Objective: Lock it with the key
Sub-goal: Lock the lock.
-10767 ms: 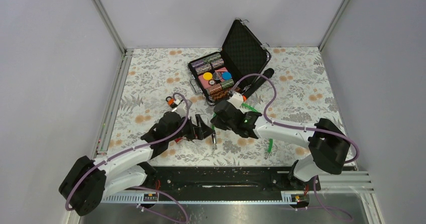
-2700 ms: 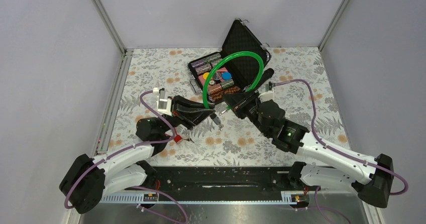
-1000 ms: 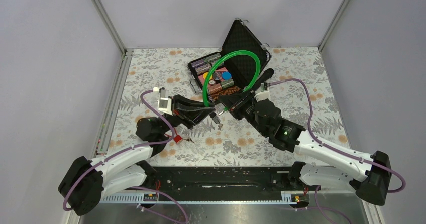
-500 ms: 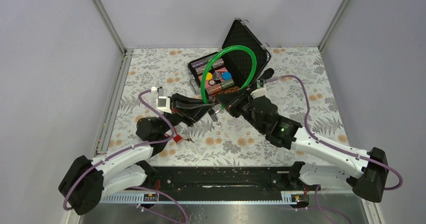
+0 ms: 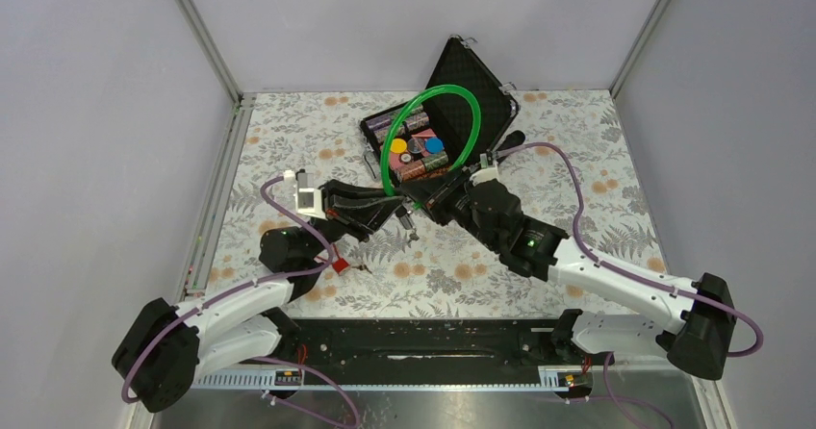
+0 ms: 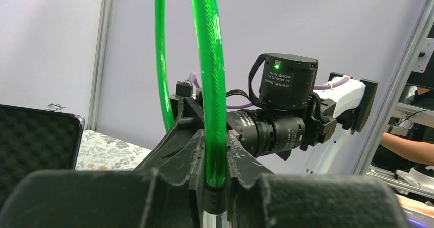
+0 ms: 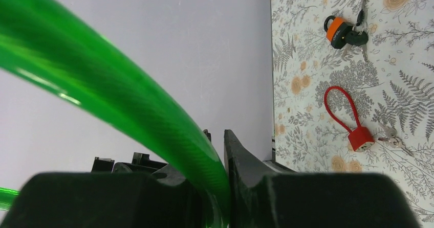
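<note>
A green cable loop (image 5: 433, 90) stands upright above the middle of the table, and each gripper holds one end of it. My left gripper (image 5: 393, 205) is shut on the cable (image 6: 211, 110) just above its black collar and silvery lock body (image 6: 215, 219). My right gripper (image 5: 421, 196) faces it from the right and is shut on the cable's other end (image 7: 169, 120). A tiny silvery key (image 5: 414, 238) dangles just below where the two grippers meet. The keyhole is hidden.
An open black case (image 5: 473, 83) of poker chips stands behind the loop. A red cable lock (image 7: 358, 137) with small keys lies by the left arm (image 5: 339, 265). An orange padlock (image 7: 335, 29) with black-headed keys lies further left. Metal rails edge the table.
Both grippers have moved a little left and away from the bases together, still gripping the cable. The loop has swung left with them, and the key under them has followed.
</note>
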You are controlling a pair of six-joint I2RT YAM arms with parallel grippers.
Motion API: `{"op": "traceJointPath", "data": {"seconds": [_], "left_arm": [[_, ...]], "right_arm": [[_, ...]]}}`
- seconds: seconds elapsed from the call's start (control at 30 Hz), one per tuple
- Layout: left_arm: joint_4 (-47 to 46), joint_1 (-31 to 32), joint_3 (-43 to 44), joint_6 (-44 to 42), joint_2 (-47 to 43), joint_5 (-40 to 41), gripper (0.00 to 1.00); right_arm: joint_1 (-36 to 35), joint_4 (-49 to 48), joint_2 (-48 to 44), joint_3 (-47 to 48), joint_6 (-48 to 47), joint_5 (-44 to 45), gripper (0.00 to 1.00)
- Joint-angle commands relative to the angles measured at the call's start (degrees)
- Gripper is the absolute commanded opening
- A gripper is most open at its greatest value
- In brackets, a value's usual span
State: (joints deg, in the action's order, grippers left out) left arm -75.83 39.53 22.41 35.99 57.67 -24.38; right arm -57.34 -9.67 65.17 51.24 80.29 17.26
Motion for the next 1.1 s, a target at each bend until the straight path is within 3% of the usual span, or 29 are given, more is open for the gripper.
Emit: {"op": "traceJointPath", "data": {"seconds": [0.0,0.3,0.67,0.77,0.9,1.07], "left_arm": [[0.06,0.28,-0.78,-3.53,-0.79,3.08,0.0],[-3.97,0.27,-0.31,-3.07,-2.57,5.53,0.0],[-4.5,0.29,2.02,-2.09,-7.51,-1.03,0.0],[-4.69,0.28,2.08,-1.88,-8.34,-0.89,0.0],[-4.74,0.23,2.43,-0.73,-9.26,0.39,0.0],[-4.77,0.29,3.81,2.13,-10.26,-0.29,0.0]], "right_arm": [[-2.21,-4.38,0.47,3.11,0.61,-6.46,0.0],[-2.14,-4.07,-1.67,0.2,-1.35,-5.54,0.16],[-2.12,-4.82,-8.86,-5.1,-5.51,-0.26,0.4],[-2.12,-4.87,-10.69,-6.12,-6.99,1.32,0.55],[-2.08,-9.93,-14.33,-9.87,-13.45,1.38,0.76],[-2.08,-18.66,-20.95,-16.62,-27.0,-4.03,0.83]]}}
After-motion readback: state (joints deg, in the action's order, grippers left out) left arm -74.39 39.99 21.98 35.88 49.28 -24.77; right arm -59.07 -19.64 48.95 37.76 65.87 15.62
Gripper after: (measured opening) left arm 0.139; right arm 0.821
